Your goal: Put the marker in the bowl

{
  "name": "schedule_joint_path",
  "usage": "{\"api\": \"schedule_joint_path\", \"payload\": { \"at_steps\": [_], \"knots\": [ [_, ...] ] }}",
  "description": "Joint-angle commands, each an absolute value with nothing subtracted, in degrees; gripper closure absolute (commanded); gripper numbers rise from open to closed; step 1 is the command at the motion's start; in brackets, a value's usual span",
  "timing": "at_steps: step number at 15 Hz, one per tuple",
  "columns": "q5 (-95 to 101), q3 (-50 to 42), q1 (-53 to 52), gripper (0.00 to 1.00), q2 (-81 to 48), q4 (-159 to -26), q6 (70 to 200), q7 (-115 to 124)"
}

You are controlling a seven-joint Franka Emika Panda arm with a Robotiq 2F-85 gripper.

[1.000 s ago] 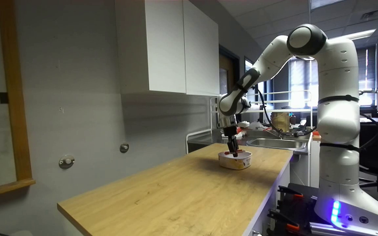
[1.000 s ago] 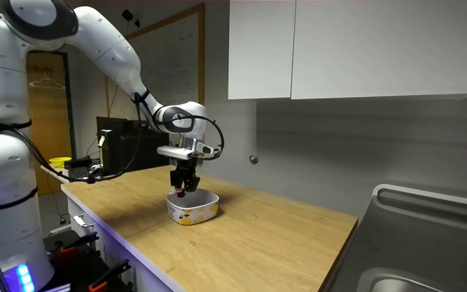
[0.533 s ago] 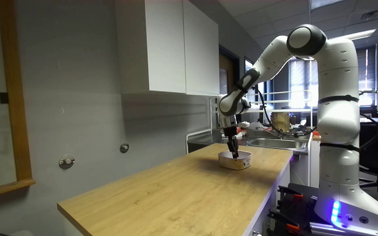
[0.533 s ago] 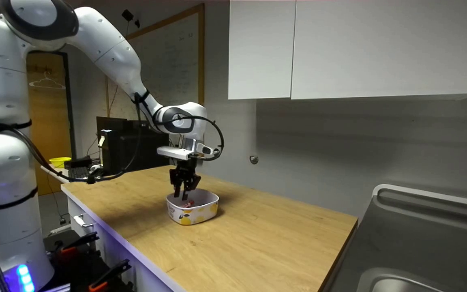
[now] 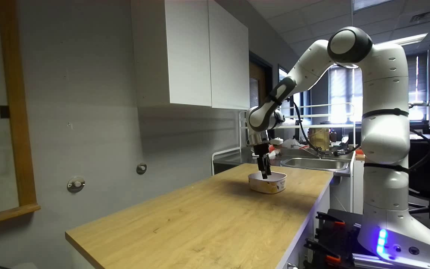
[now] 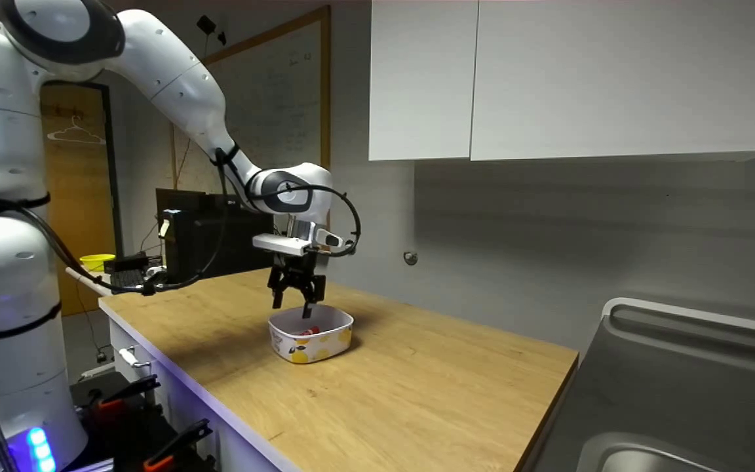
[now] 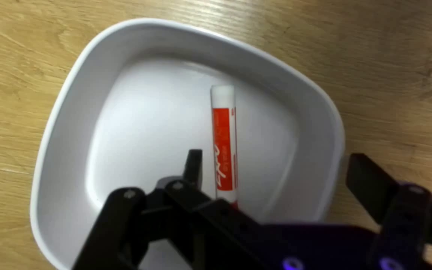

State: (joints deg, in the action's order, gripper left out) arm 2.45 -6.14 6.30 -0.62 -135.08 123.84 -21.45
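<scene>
- Nearest in the wrist view is the hand [image 7: 280, 176], its two fingers wide apart and gripping nothing. It hangs over the bowl [image 7: 315, 120], one fingertip above the inside, the other past the rim as seen there.
- The Expo dry-erase marker [image 7: 223, 146], red-labelled with a white end, lies inside the bowl; the hand covers part of its opposite end, where a bit of red shows.
- The bowl is a rounded square, whitish inside, with a yellow-patterned outer wall in an exterior view. It stands upright on the wood-topped table [image 6: 430, 387].
- White wall cabinets [image 6: 580, 78] hang higher up in both exterior views.
- Past the table's end, in an exterior view, is a metal sink [image 5: 314, 163].
- Farther back, in an exterior view, are a wood-framed whiteboard [image 6: 272, 111] and a brown door [image 6: 86, 210].
</scene>
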Motion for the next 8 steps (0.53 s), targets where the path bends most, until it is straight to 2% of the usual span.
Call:
{"api": "schedule_joint_path", "payload": {
  "at_steps": [1,8],
  "knots": [
    [2.7,-5.3,5.4,0.00,4.1,-137.1,121.8,-23.0],
    [4.5,-4.7,3.0,0.00,16.1,-140.9,120.6,-22.7]
  ]
}}
